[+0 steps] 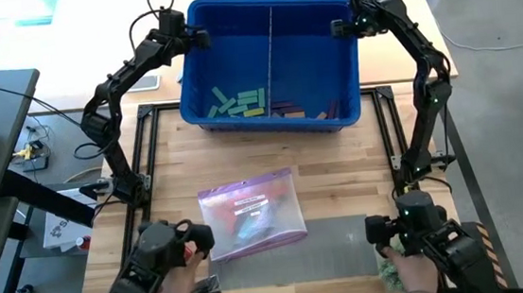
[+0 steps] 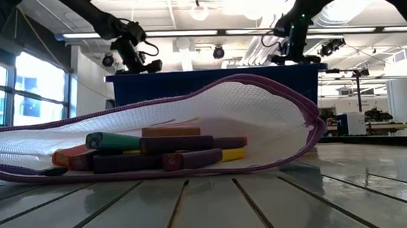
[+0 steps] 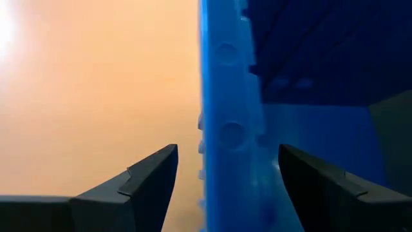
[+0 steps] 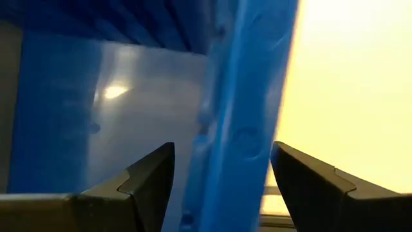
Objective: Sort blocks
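Jaws of left gripper [image 1: 203, 38] and right gripper [image 1: 337, 28] straddle, apart, opposite walls of blue plastic bin [image 1: 278, 121] holding coloured blocks [image 1: 239, 104]; mesh pouch [image 1: 251, 214] lies on worktop [image 1: 339, 168].

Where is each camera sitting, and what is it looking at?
High view: above the table, looking straight down at the blue bin, the mesh pouch and both arms.
Low view: at tabletop height, looking level into the pouch at blocks; both arms reach the bin behind.
Left wrist view: on the left arm; the open left claw straddles the bin wall.
Right wrist view: likewise, the right claw straddles the wall.
Every view shows the bin.
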